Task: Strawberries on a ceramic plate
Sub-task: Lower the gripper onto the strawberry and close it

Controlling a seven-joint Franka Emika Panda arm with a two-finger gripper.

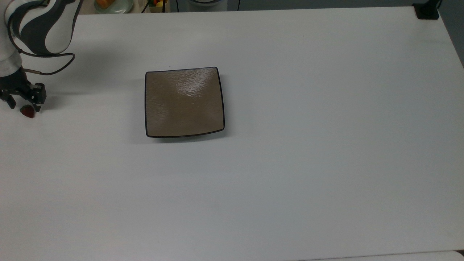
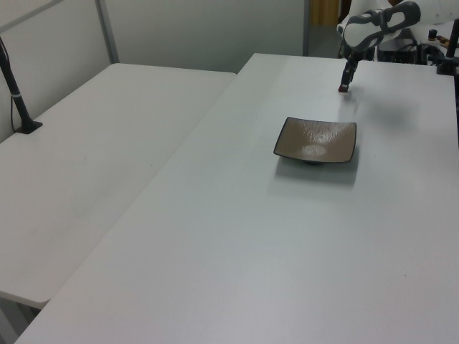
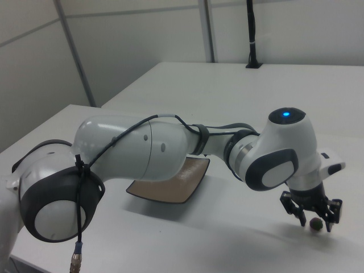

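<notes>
A small dark-red strawberry (image 1: pixel 27 111) lies on the white table at the top view's far left edge. My gripper (image 1: pixel 24 106) is open and low over it, one finger on each side of the berry. In the right view the strawberry (image 3: pixel 315 226) sits between the fingertips of the gripper (image 3: pixel 314 219), close to the table. The square tan-brown ceramic plate (image 1: pixel 184 102) with a black rim rests bare well to the top view's right of the berry. In the left view the gripper (image 2: pixel 343 87) hangs beyond the plate (image 2: pixel 315 140). The arm hides part of the plate (image 3: pixel 176 185) in the right view.
A black clamp base (image 1: pixel 427 11) sits at the table's far corner at the top view's right. A bowl with orange food (image 1: pixel 112 4) stands beyond the table edge. In the left view a second white table (image 2: pixel 107 143) adjoins, with a black post (image 2: pixel 18 100).
</notes>
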